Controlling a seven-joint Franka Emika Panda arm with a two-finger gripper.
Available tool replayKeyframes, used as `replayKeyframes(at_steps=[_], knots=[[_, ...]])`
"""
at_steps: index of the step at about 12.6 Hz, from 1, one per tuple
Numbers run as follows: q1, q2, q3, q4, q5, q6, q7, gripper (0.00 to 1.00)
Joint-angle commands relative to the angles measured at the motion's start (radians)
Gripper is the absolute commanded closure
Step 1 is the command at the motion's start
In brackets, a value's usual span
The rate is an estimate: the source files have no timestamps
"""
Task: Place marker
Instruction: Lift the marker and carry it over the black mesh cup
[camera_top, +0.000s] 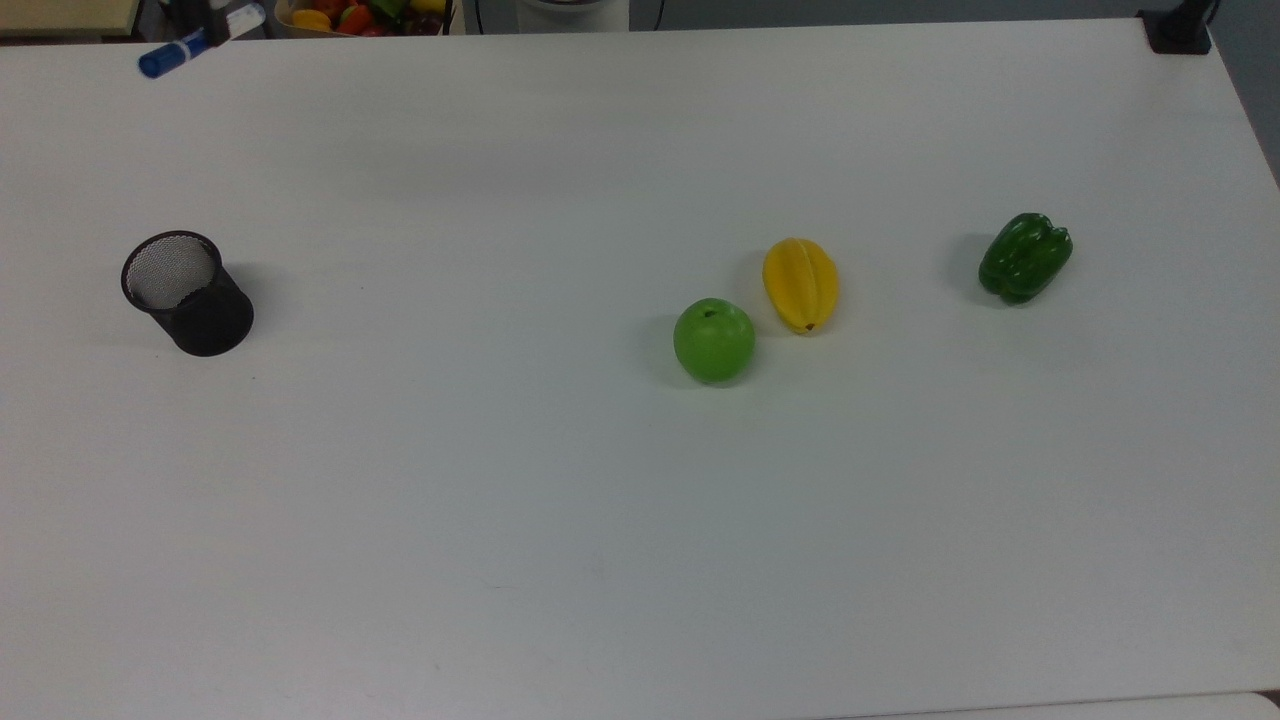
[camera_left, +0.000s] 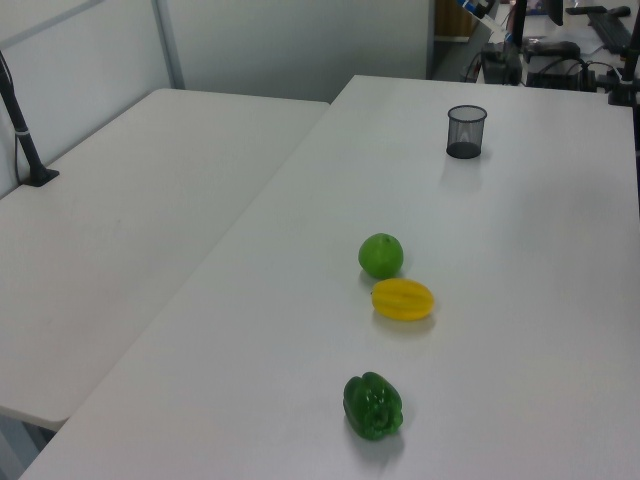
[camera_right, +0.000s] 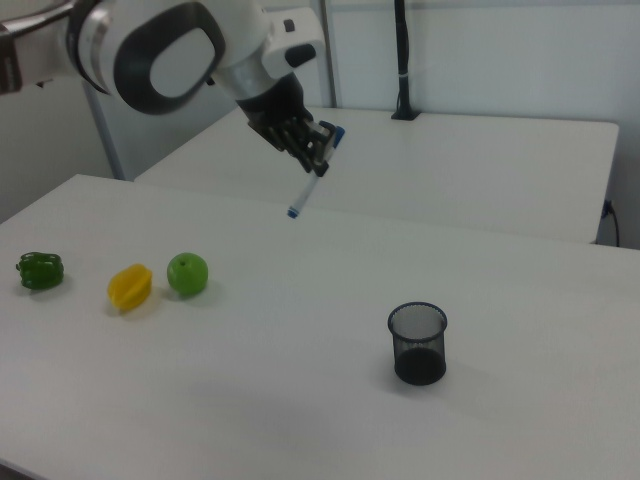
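My gripper (camera_right: 316, 146) is shut on the marker (camera_right: 306, 184), a slim white pen with blue ends, which hangs tilted in the air well above the table. In the top view the marker (camera_top: 185, 46) sits at the far edge near the top view's left corner, its blue end pointing left, with the gripper (camera_top: 214, 24) on its white body. In the left view the marker (camera_left: 475, 8) shows at the top edge, beyond the black mesh cup (camera_left: 466, 131). The cup (camera_top: 186, 292) stands upright and open on the table, nearer the camera than the marker in the top view, and shows again in the right view (camera_right: 418, 343).
A green apple (camera_top: 714, 340), a yellow starfruit (camera_top: 800, 284) and a green pepper (camera_top: 1025, 257) lie on the white table (camera_top: 600, 520) toward the top view's right. A bin of toy fruit (camera_top: 360, 14) sits past the far edge. A second table (camera_left: 120, 220) adjoins.
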Motion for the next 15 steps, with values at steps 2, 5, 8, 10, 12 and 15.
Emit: replayKeyframes(at_steps=[2,5,8,10,12,15], knots=[[-0.046,0.053,-0.012,-0.064,0.004,0.192,-0.02,1.0],[-0.084,0.132,-0.012,-0.075,0.004,0.319,-0.013,1.0],[-0.108,0.192,-0.012,-0.097,0.008,0.437,-0.003,1.0],[-0.128,0.214,-0.014,-0.149,0.018,0.563,0.015,1.0],[-0.138,0.24,-0.012,-0.178,0.021,0.637,0.021,1.0],[-0.145,0.294,-0.012,-0.183,0.037,0.7,0.056,1.0]])
